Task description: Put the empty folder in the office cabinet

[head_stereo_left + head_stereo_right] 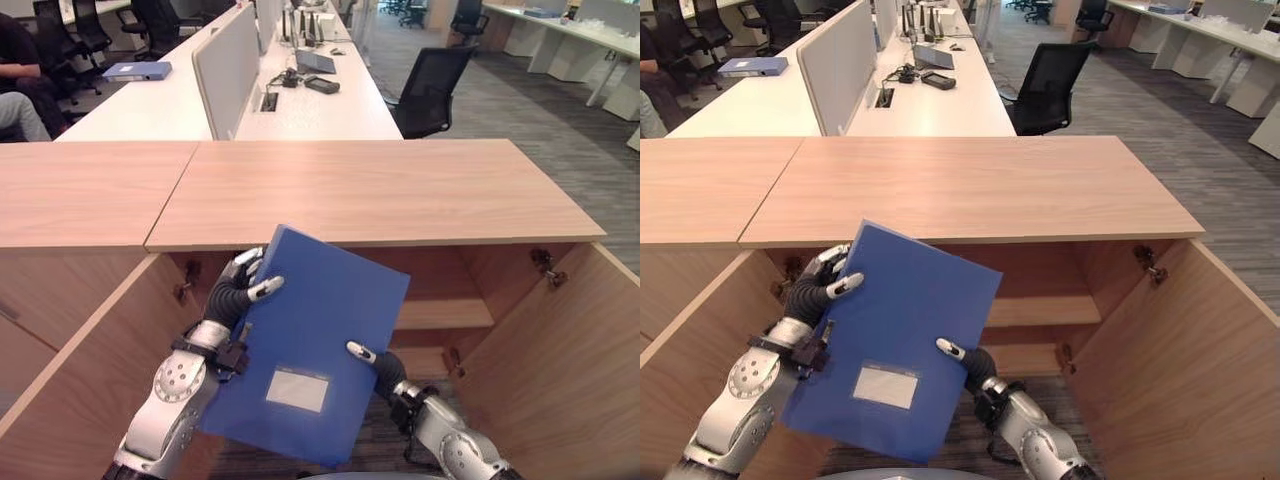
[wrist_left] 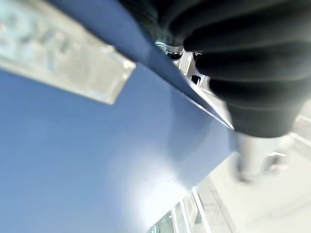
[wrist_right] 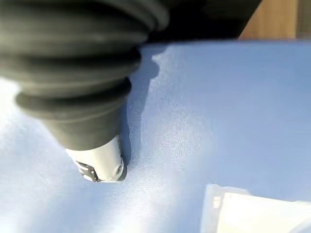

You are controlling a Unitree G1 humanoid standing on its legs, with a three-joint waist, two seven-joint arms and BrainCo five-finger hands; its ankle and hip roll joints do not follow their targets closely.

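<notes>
Blue folder point(image 1: 305, 340) held up in the air by both hands, in front of the open cabinet point(image 1: 440, 290) and around the height of the front edge of its wooden top. Left hand point(image 1: 238, 285) on the folder's left edge near the upper corner, thumb curled over the front cover, fingers gone behind. Right hand point(image 1: 382, 368) on the right edge lower down, thumb pressed flat on the cover; rest of its fingers hidden behind the folder, so a pinch there looks likely but cannot be confirmed from the back. Folder tilted, long axis running from lower left up toward upper right, label pocket point(image 1: 297, 388) facing the camera near the bottom. Cabinet opening straight ahead, past the folder, both doors swung wide, a shelf point(image 1: 440, 315) visible inside to the right of the folder's upper corner. Both hands about equally near the opening; folder between hands and shelf. Probably needs pushing forward and slightly rightward, top edge leading, with the tilt levelled to clear the top's front edge.
</notes>
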